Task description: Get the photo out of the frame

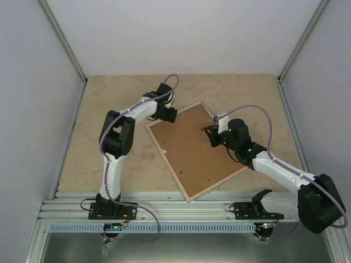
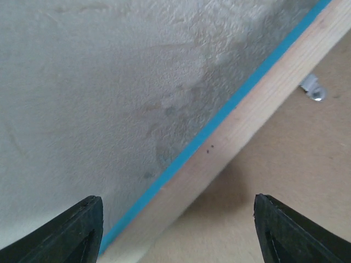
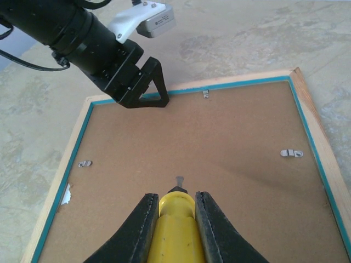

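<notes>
The frame (image 1: 193, 193) lies face down on the table, light wood rim up, brown backing board (image 1: 192, 150) inside it. The photo is hidden under the board. My left gripper (image 1: 170, 114) is open at the frame's far left edge; in the left wrist view its fingers (image 2: 82, 227) straddle the wood rim (image 2: 247, 120) with its turquoise edge. My right gripper (image 1: 211, 136) is shut on a yellow-handled screwdriver (image 3: 175, 224), whose tip points down at the backing board (image 3: 219, 153) near the middle.
Small metal retaining tabs (image 3: 290, 153) sit along the inner rim, one at the far edge (image 3: 205, 93) and one at the left (image 3: 84, 163). A white chip (image 3: 66, 194) shows at the left rim. The left arm's gripper (image 3: 137, 82) hangs over the frame's far edge.
</notes>
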Controlling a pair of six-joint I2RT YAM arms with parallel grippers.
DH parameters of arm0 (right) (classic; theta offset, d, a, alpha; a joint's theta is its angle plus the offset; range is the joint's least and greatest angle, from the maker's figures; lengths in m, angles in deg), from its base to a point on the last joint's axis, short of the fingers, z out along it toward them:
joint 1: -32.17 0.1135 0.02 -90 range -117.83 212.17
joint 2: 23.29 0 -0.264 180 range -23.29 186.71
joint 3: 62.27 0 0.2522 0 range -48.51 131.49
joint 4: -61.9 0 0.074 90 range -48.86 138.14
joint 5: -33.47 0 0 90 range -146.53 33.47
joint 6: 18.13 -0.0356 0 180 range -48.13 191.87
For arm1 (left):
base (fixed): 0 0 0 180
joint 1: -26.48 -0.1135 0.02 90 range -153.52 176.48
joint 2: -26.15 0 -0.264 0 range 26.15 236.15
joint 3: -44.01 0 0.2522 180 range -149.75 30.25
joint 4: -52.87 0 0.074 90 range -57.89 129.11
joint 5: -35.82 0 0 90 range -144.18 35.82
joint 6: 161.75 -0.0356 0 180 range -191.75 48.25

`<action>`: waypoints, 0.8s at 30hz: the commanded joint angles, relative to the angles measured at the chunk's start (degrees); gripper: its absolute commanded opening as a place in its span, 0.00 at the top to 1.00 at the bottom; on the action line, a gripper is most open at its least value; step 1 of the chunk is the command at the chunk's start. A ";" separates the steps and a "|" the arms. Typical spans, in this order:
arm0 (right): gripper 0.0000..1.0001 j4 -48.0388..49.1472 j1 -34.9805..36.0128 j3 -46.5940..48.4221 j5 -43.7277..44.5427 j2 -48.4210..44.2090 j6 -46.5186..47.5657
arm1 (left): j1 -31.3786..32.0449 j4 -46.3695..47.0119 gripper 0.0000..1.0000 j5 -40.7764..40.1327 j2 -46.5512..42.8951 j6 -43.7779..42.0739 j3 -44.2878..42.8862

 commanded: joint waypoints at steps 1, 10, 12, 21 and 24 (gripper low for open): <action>1.00 -1.48 -0.31 -0.74 0.20 -1.34 -0.58 | -0.86 -1.22 0.24 3.31 3.41 -2.06 -3.58; 1.00 -3.13 -0.31 0.11 0.02 -1.88 -0.53 | -1.25 -1.39 0.37 6.13 7.13 -2.19 -5.50; 0.99 -3.23 -0.31 0.31 0.00 -1.81 -0.52 | -1.24 -1.29 0.40 6.41 7.38 -2.06 -5.59; 1.00 -3.05 -0.29 0.75 -0.10 -1.36 -0.79 | -1.60 -1.42 0.66 5.54 3.84 -0.07 -2.31; 0.99 -2.75 -0.26 1.00 -0.27 -0.81 -0.71 | -1.59 -1.03 0.72 5.58 1.89 1.46 0.02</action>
